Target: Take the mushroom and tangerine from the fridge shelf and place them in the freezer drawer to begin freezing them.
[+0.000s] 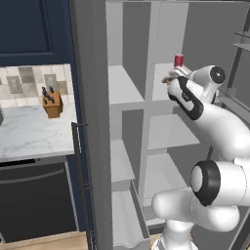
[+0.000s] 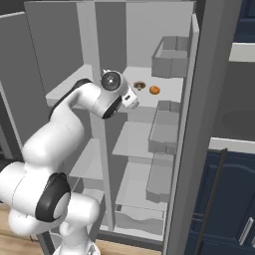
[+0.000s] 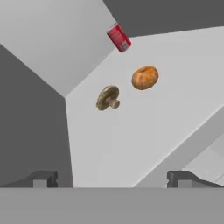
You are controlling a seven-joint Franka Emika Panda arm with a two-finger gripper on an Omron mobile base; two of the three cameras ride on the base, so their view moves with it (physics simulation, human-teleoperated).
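Note:
The mushroom (image 3: 108,97), a brown cap on a short stem, lies on its side on the pale-grey fridge shelf (image 3: 131,140). The orange tangerine (image 3: 145,77) rests just beyond it, a small gap apart. In the right base view the mushroom (image 2: 139,85) and tangerine (image 2: 154,90) sit side by side on the upper fridge shelf (image 2: 172,89). My gripper (image 3: 113,179) hovers short of the mushroom, open, with nothing between its fingertips (image 3: 43,178). From the right base view the gripper (image 2: 133,98) is at the shelf's front edge. The freezer drawer (image 2: 139,219) stands pulled out at the bottom.
A red can (image 3: 119,37) stands at the back of the shelf, behind the mushroom. Railed door racks (image 2: 169,57) hang on the open door at the right. A vertical divider (image 2: 102,149) splits the fridge's columns. A knife block (image 1: 52,103) stands on the counter at the left.

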